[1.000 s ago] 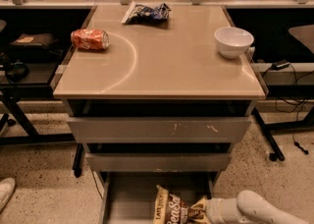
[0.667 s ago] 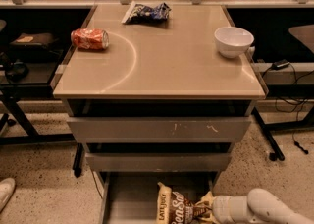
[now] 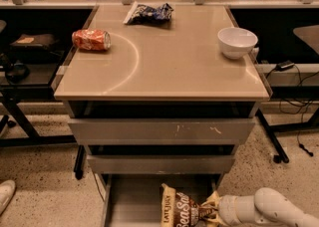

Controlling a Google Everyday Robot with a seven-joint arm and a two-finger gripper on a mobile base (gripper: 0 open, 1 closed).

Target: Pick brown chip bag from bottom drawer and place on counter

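Note:
The brown chip bag (image 3: 182, 211) lies in the open bottom drawer (image 3: 132, 201), at its right side, with "Sea Salt" script facing up. My gripper (image 3: 213, 212), on a white arm coming in from the lower right, is at the bag's right tan end and is shut on that bunched end. The beige counter (image 3: 164, 66) tops the grey drawer unit above. The bag's lower part is cut off by the frame edge.
On the counter lie a red soda can (image 3: 91, 40) at the left, a dark blue and white bag (image 3: 148, 13) at the back and a white bowl (image 3: 237, 42) at the right. Two wider grey drawers (image 3: 162, 131) are above the bottom one. A shoe (image 3: 5, 196) is on the floor at the left.
The gripper has moved up, still shut on the bag's right end, and the bag has shifted slightly right and turned a little. The arm's elbow has moved right.

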